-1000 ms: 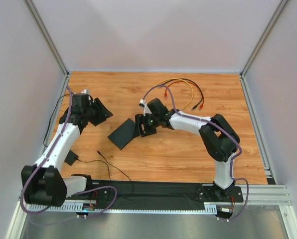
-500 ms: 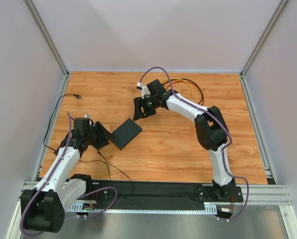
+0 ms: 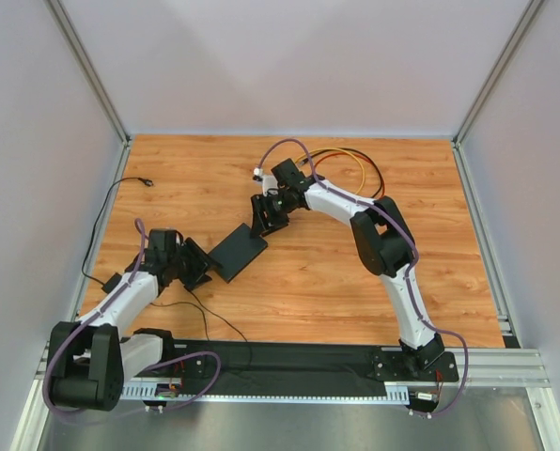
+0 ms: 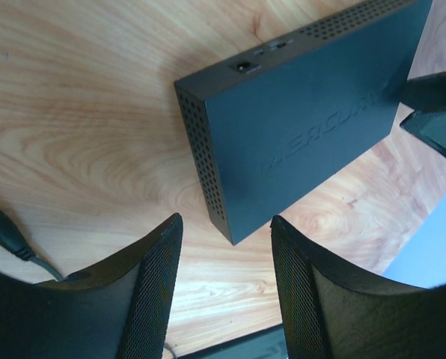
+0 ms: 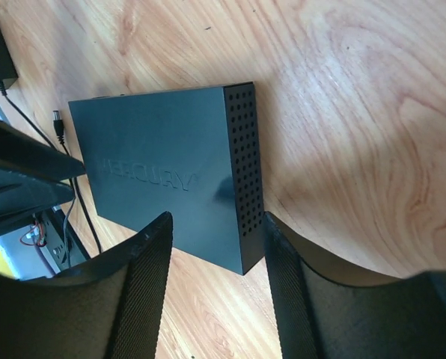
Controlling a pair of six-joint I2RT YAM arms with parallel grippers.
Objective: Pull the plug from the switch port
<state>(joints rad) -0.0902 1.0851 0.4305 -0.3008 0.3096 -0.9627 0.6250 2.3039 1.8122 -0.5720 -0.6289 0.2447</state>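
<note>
The switch [image 3: 240, 252] is a flat black box lying on the wooden table, also seen in the left wrist view [image 4: 305, 127] and the right wrist view [image 5: 163, 172]. Its round power port [image 4: 244, 66] is empty. The plug [image 5: 57, 120], a small barrel on a thin black cable [image 3: 210, 315], lies on the table beside the switch. My left gripper [image 3: 194, 265] [image 4: 227, 223] stands open at the switch's near-left corner. My right gripper [image 3: 268, 214] [image 5: 217, 221] is open over the far-right corner, which sits between its fingers.
Yellow, orange and black cables [image 3: 355, 169] lie coiled at the back of the table. Another black cable [image 3: 120, 197] runs along the left edge, with a small black adapter [image 3: 111, 282] near the left arm. Grey walls enclose the table on three sides.
My left gripper came from the far left down to the switch's near-left corner. My right gripper swung back and then settled at the switch's far end, its jaws narrowing a little.
</note>
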